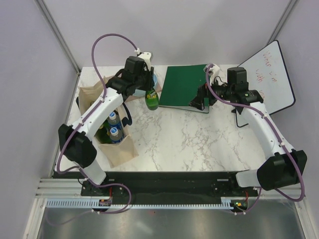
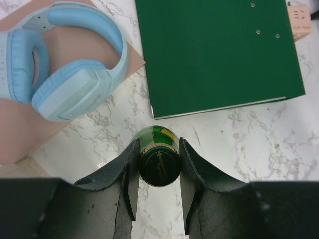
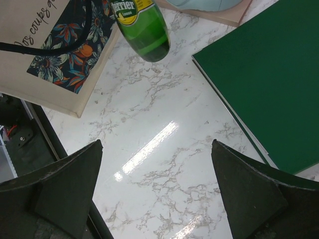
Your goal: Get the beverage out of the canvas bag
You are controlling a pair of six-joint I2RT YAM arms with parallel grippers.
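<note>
The left tool [image 2: 158, 148] is clamped on the neck of the green beverage bottle [image 1: 152, 99] — upright, outside the canvas bag [image 1: 119, 152], just beside the near left corner of the green binder [image 1: 182, 84]. Whether its base touches the desk [image 1: 189, 144] I cannot tell. Two blue-capped bottles [image 1: 114, 125] stand in the bag. The right tool [image 3: 155, 149] gapes wide — empty, above the desk.

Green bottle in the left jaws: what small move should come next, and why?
Probably ease it down and open the left gripper. The green bottle is upright, gripped at its cap, outside the canvas bag, over the table beside the green binder; whether its base touches cannot be told.
</note>
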